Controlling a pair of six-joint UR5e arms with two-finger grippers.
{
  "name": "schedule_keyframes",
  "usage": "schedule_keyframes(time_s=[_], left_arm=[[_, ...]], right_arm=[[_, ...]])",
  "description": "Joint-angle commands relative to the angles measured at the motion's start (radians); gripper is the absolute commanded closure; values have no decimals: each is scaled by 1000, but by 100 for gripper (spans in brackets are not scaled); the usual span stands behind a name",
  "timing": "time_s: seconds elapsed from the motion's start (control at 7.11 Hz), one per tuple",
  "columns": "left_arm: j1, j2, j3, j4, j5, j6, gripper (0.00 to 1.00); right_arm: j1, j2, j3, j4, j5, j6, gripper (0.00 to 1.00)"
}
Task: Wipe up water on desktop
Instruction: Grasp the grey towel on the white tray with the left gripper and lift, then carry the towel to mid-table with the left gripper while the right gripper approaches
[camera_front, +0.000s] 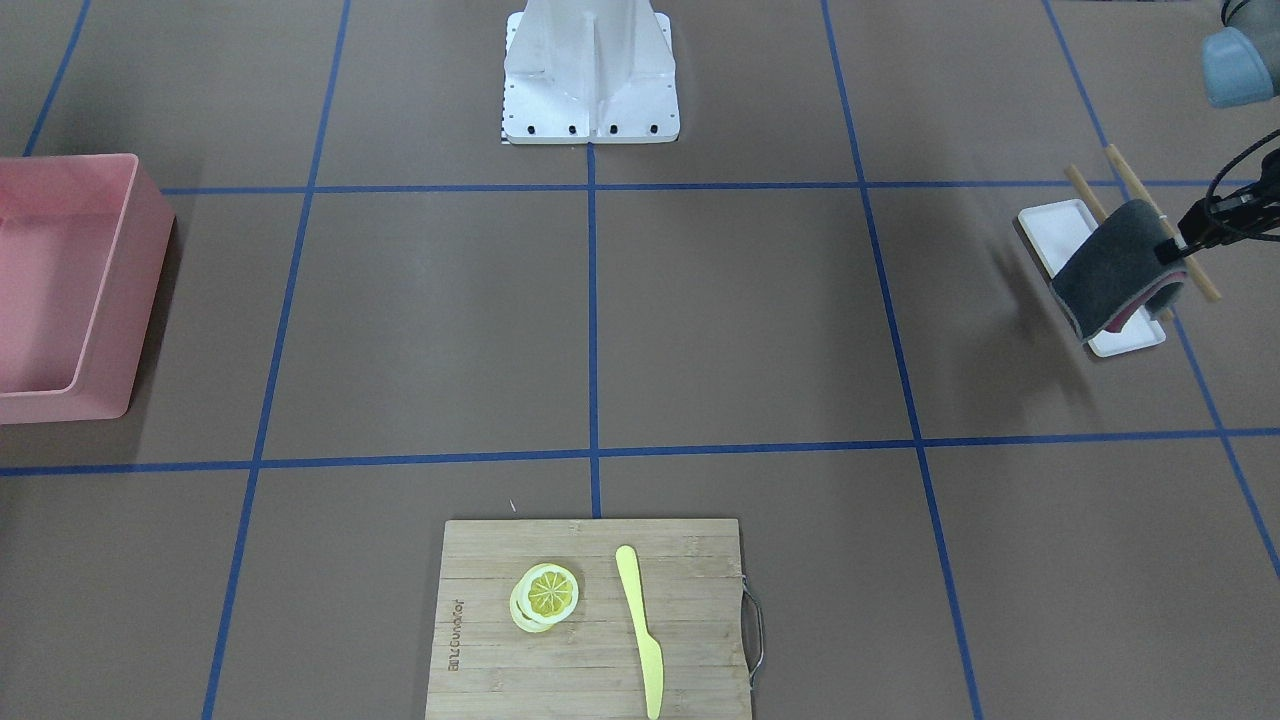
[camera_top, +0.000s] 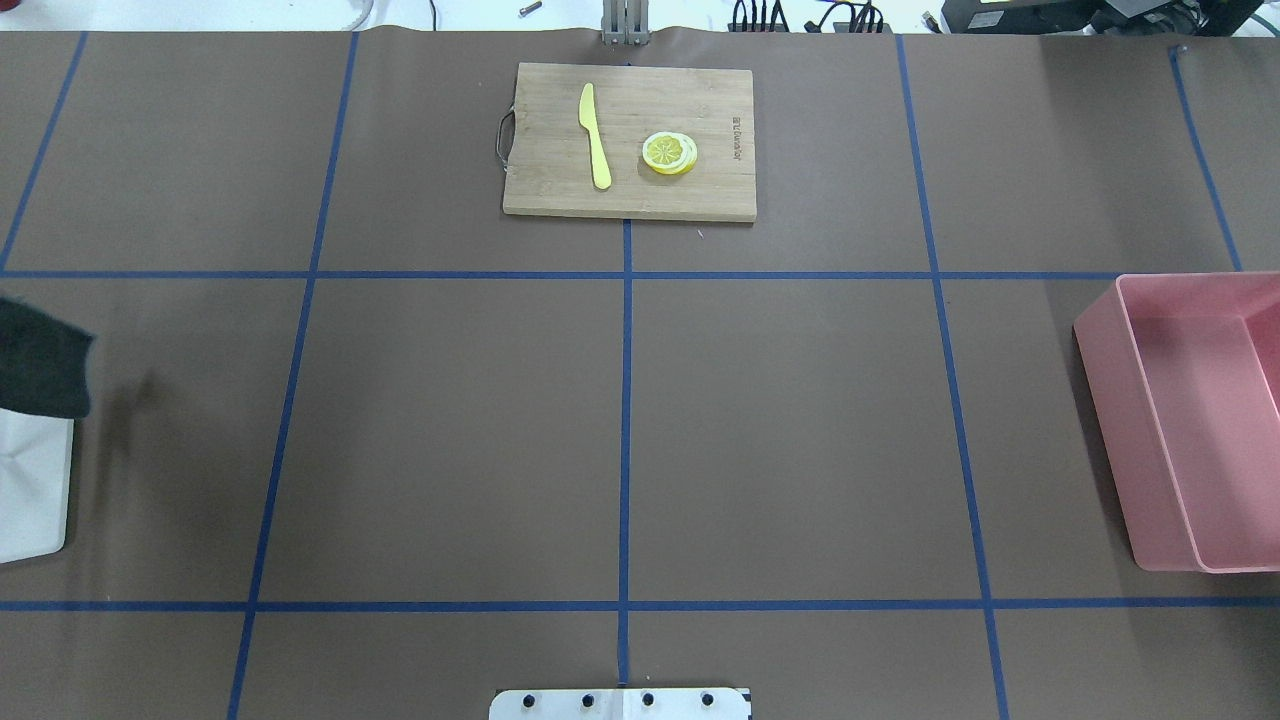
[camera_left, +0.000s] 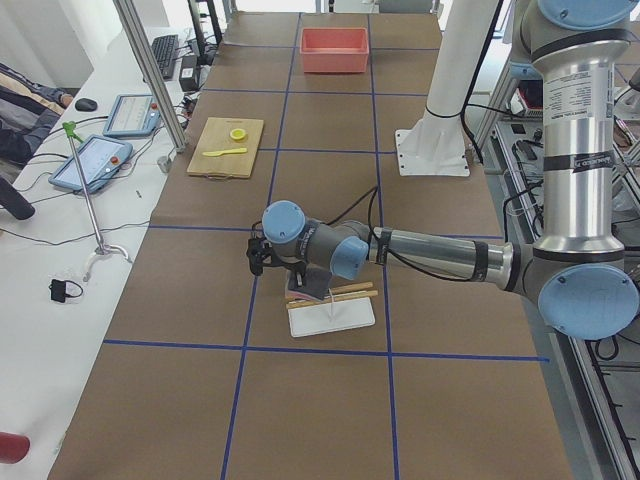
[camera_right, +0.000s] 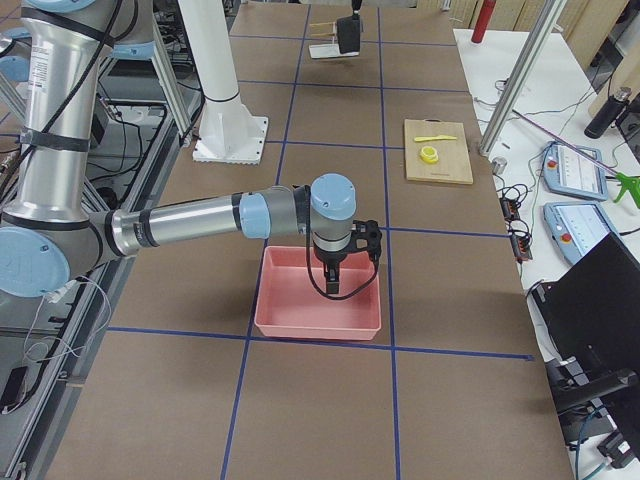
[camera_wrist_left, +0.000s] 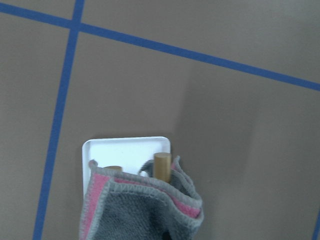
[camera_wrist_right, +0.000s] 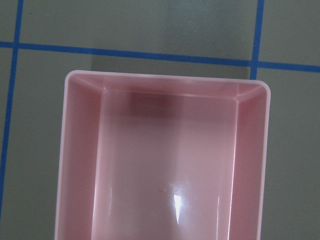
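The desktop (camera_front: 740, 320) is a matte brown surface crossed by blue tape lines; I see no clear water on it. My left gripper (camera_front: 1178, 248) is shut on a grey cloth with a pink side (camera_front: 1120, 265) and holds it lifted above a white tray (camera_front: 1058, 225) at the table's left end. The cloth also shows in the left wrist view (camera_wrist_left: 140, 210) and at the overhead view's left edge (camera_top: 40, 360). My right gripper (camera_right: 335, 280) hangs over a pink bin (camera_right: 320, 305); I cannot tell whether it is open or shut.
Two wooden sticks (camera_front: 1085, 195) lie along the white tray. The pink bin (camera_top: 1190, 420) stands at the robot's right end. A bamboo cutting board (camera_top: 630, 140) with a yellow knife (camera_top: 595, 135) and lemon slices (camera_top: 670, 153) sits at the far side. The white arm base (camera_front: 590, 75) stands at the near side.
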Motion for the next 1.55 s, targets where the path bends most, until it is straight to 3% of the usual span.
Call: schedule_keyframes(time_s=[0.0,0.14,0.56,0.7,0.84,0.98,1.13,1.41], left_arm=[[4,-125,-41,0,-16,-175,100],[78,-201,-38,0,-8,-238,100],[360,-494,-26,0,229,-731,100],[413,-582,6,0,283,-870,100],[462,-663,44,0,342,-958,100],[525,-743,81,0,411,-1062,100],[546,-809,119,-2,444,-1133,100],[598,-866,150,-6,490,-1227,100]], right_arm=[[-11,-4,-3,167,22,37,0],[-15,8,26,175,28,75,0],[-197,129,40,433,9,282,0],[-253,184,43,457,6,369,0],[-346,296,43,457,-51,494,0],[-436,388,49,457,-166,603,0],[-524,413,92,457,-252,630,0],[-727,525,138,462,-532,722,0]])
